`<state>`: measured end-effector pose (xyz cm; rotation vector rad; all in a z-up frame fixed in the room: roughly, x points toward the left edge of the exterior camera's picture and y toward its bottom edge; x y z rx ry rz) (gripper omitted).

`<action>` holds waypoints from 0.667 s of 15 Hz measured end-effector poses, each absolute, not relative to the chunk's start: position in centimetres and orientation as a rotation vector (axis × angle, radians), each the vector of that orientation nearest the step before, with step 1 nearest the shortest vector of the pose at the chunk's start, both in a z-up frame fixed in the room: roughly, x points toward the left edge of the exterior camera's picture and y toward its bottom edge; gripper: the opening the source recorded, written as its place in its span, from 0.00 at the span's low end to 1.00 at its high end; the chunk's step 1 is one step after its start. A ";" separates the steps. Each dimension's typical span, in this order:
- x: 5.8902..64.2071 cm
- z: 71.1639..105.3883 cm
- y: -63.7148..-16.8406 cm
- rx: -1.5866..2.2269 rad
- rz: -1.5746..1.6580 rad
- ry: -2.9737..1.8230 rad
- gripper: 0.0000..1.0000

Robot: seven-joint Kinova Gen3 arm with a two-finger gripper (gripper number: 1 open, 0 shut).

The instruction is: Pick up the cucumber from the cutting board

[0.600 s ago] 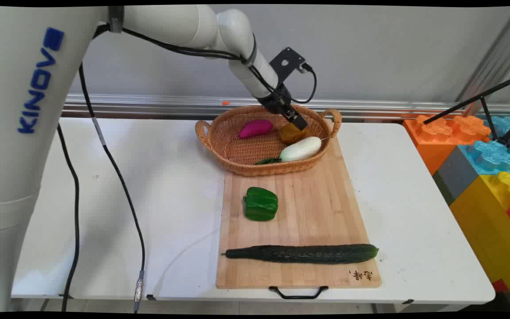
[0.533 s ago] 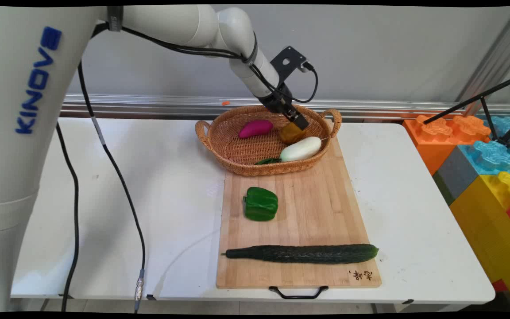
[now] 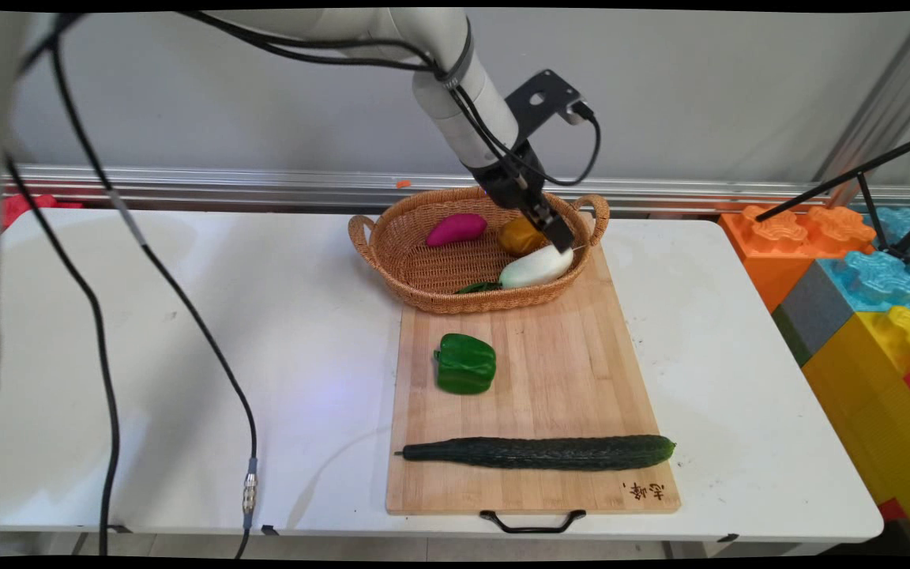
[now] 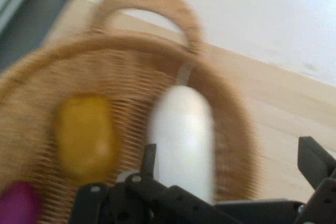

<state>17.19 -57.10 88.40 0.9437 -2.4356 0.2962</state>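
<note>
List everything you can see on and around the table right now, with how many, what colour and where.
wicker basket: 1, tan, at the cutting board's far end
white vegetable: 1, white, in the basket at its right side
yellow vegetable: 1, orange-yellow, in the basket behind the white one
purple vegetable: 1, magenta, in the basket, far left
green item: 1, dark green, at the basket's near wall, mostly hidden
cutting board: 1, light wood, mid-table
green pepper: 1, green, on the board
cucumber: 1, dark green, across the board's near end
table: 1, white
big toy blocks: several, orange, blue, yellow, grey, right of the table
tool: 1, black, over the white vegetable, open
</note>
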 end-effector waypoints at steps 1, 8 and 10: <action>16.5 89.3 -55.4 0.900 0.243 -2.460 1.00; 13.7 91.6 -47.4 0.609 -0.030 -2.568 1.00; 13.6 90.9 -46.3 0.526 -0.057 -2.592 1.00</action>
